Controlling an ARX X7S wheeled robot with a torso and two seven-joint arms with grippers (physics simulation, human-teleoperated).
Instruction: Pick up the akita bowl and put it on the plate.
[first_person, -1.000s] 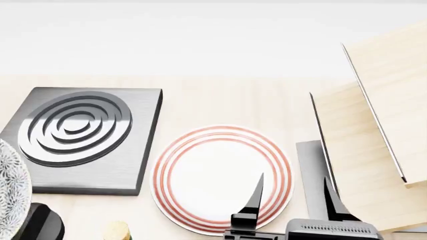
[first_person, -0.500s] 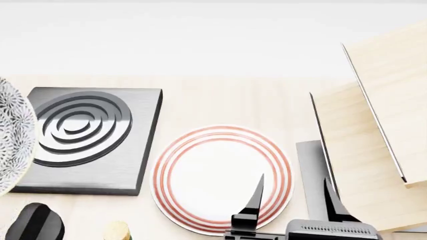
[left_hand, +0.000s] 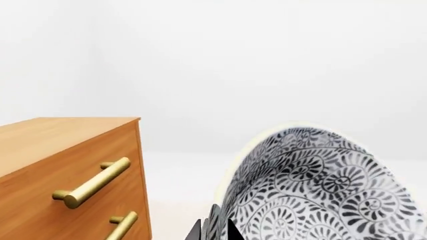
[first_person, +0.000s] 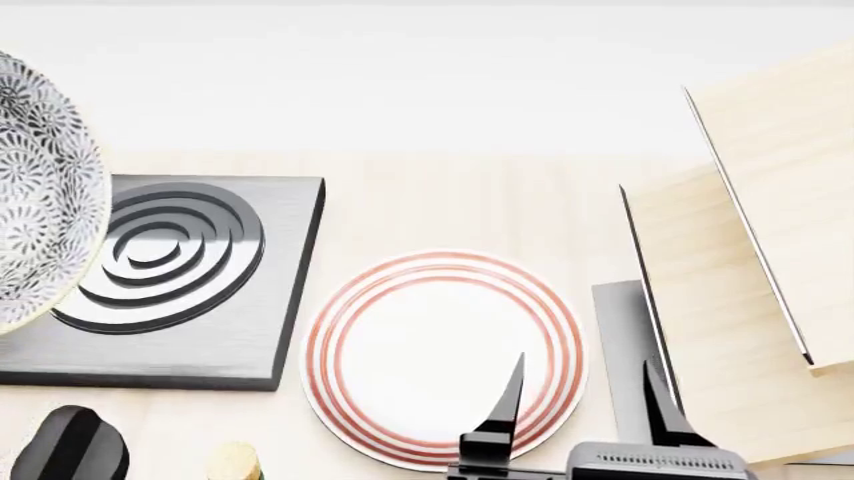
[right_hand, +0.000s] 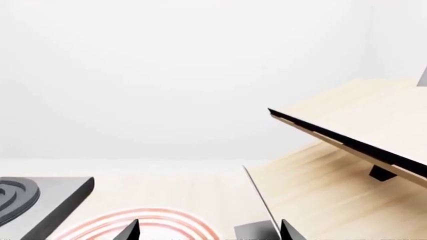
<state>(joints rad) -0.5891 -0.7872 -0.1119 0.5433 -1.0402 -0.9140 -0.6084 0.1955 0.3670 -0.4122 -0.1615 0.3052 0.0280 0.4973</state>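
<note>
Head view: I am holding the bowl (first_person: 40, 190) tilted in the left gripper (left_hand: 215, 227), above the burner (first_person: 160, 280); right gripper (first_person: 581, 395) is gaping wide beside the plate (first_person: 400, 350).

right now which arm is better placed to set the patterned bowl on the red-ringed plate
Left: its gripper already holds the grey-black floral ceramic bowl raised over the stove burner, beside the white red-ringed plate. The right gripper is empty.

The plate (first_person: 445, 358) lies bare, open from above. The right gripper (first_person: 581, 392) hangs over its near right edge, jaws spread. The stove burner (first_person: 167, 275) flanks its left, the pale wooden panels (first_person: 747, 300) its right; bare desk (first_person: 454, 200) lies beyond.
</note>
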